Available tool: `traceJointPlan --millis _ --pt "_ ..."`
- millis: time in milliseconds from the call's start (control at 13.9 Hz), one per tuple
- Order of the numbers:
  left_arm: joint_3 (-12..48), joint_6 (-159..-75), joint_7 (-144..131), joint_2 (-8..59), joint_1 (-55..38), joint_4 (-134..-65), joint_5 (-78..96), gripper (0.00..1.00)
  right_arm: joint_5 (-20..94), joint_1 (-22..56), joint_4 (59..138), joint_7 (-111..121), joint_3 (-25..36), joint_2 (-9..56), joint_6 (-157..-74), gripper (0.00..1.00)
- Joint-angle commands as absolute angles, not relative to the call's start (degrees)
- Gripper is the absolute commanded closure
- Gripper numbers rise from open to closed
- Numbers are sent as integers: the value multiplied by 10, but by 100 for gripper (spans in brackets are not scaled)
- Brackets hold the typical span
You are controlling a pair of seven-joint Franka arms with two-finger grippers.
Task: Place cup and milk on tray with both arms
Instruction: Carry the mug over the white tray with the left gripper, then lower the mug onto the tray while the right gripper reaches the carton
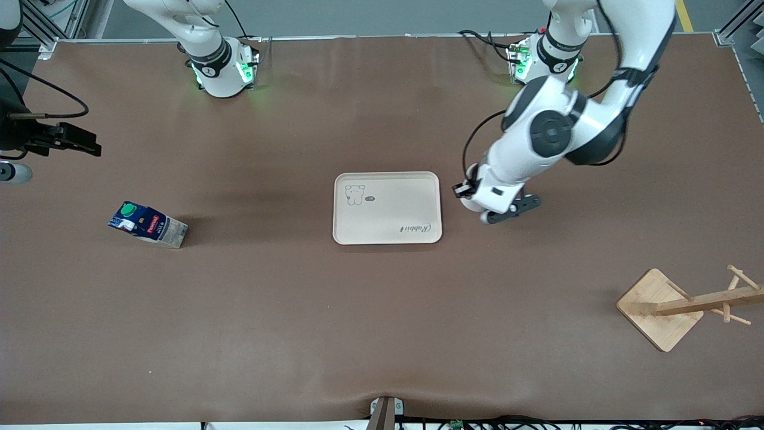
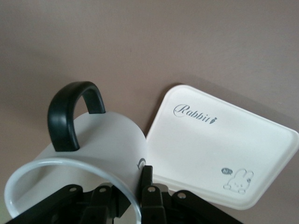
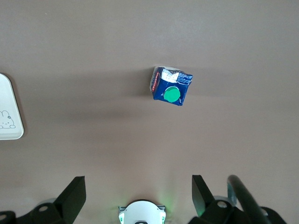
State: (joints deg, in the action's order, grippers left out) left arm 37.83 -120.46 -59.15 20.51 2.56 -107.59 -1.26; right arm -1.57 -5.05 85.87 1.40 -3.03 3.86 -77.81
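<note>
The cup step is in hand. The left gripper [image 1: 507,210] hangs over bare table just beside the tray [image 1: 387,207], at the tray's edge toward the left arm's end, and its fingers are clamped on the rim of the cup [image 2: 100,149]. In the left wrist view the white cup sits tilted against the fingers, its black handle [image 2: 70,114] pointing away from them, and the tray lies close by, past the cup's side. The tray is bare, so neither thing has been placed yet.

By my reading, the next move calls for a short sideways carry until the cup is over the tray, then a lowering with the cup brought upright before the grip lets go.

The right gripper [image 1: 62,138] waits with its fingers spread wide, high over the table's edge at the right arm's end. The milk [image 1: 147,224] stands on the table under its camera, green cap up, well apart from the tray; that arm must come down around it.

The table [image 1: 239,310] is covered in plain brown matting. A wooden rack [image 1: 686,306] stands toward the left arm's end, nearer the front camera than the tray.
</note>
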Motion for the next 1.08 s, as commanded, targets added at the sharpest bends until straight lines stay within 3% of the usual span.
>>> traceJointPlan --millis 0,430,1004 --pt "378 -1189 -704 296 -29 -999 -77 100 -3 -75 843 18 -36 79 -769 0" --pt "375 -1197 -732 400 -89 -944 -112 100 14 -131 849 17 -34 130 -735 0" --pt "319 -1246 -751 425 -154 -944 -112 100 20 -164 847 17 -35 191 -741 0"
